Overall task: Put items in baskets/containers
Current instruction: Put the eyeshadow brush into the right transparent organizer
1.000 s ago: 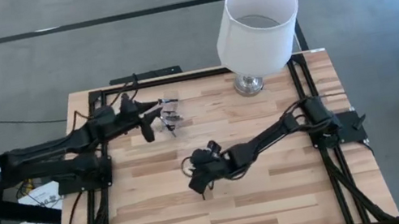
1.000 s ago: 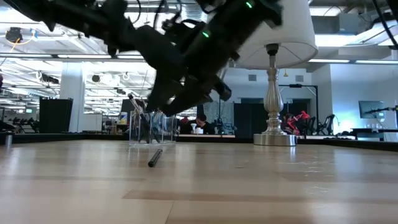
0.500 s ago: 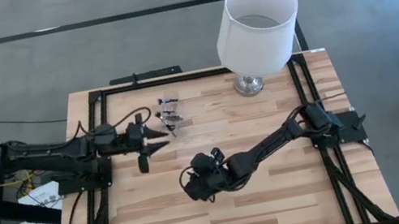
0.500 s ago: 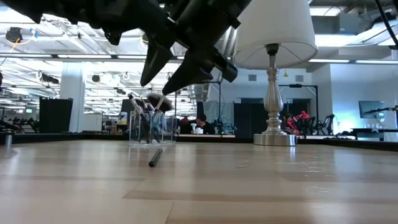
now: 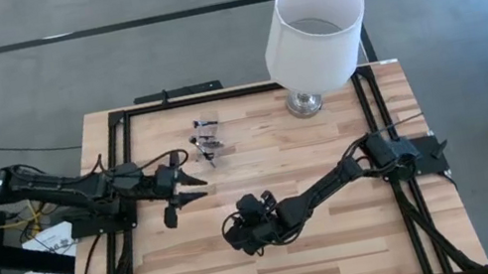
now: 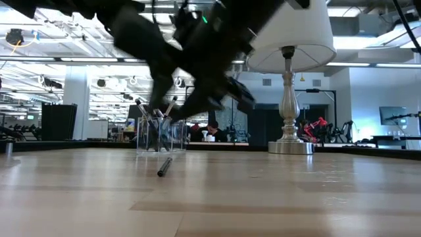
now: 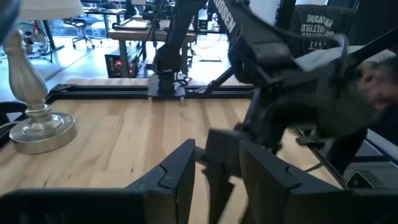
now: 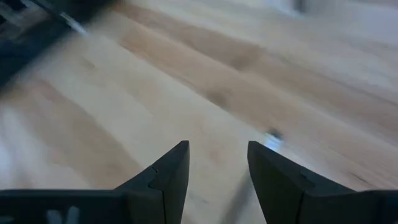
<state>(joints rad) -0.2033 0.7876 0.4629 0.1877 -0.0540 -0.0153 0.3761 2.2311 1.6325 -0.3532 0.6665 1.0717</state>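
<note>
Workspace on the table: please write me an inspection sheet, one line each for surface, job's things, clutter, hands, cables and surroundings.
Surface: wooden table inside a black frame.
Job's things: clear cup holding several makeup brushes; one loose brush lies on the wood in front of the cup, apart from it.
Clutter: lamp with white shade near the far edge.
Hands: left hand open, empty, near the cup's side of the table; right hand open, empty, low near the loose brush at mid-table.
Cables: black cables run along both arms and the frame.
Surroundings: grey floor around the table; a big room with desks behind.
</note>
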